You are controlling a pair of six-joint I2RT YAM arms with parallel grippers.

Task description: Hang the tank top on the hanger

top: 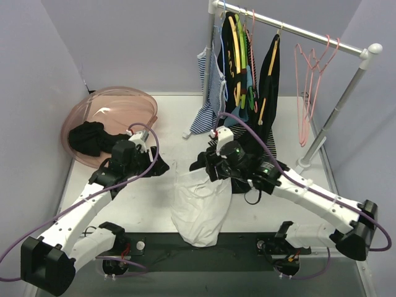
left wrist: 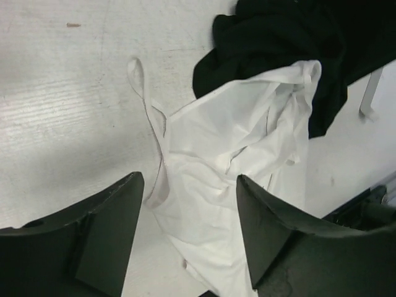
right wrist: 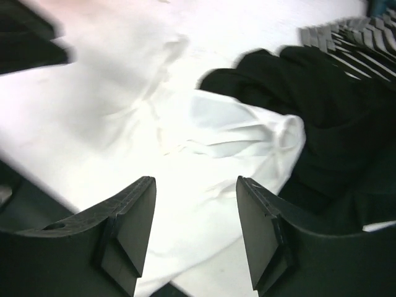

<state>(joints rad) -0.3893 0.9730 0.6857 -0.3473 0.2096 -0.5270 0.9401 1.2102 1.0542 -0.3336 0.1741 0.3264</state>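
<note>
The white tank top [top: 199, 207] lies crumpled on the table between the arms, its lower part draped over the near edge. A thin strap [left wrist: 143, 93] trails away from it. My left gripper [top: 158, 166] hovers at its upper left with its fingers apart. In the left wrist view the cloth [left wrist: 216, 179] lies below the open left gripper [left wrist: 189, 185]. My right gripper [top: 205, 162] is open over the top's upper right edge, and white cloth [right wrist: 204, 179] lies under the right gripper [right wrist: 195, 185]. Pale-pink hangers [top: 307, 86] hang on the rail at the far right.
A black garment [top: 253, 167] lies beside the tank top, under the right arm. The clothes rack [top: 322, 40] holds striped and black clothes on yellow and green hangers. A pink basket [top: 102, 114] at the back left holds another black garment [top: 86, 137].
</note>
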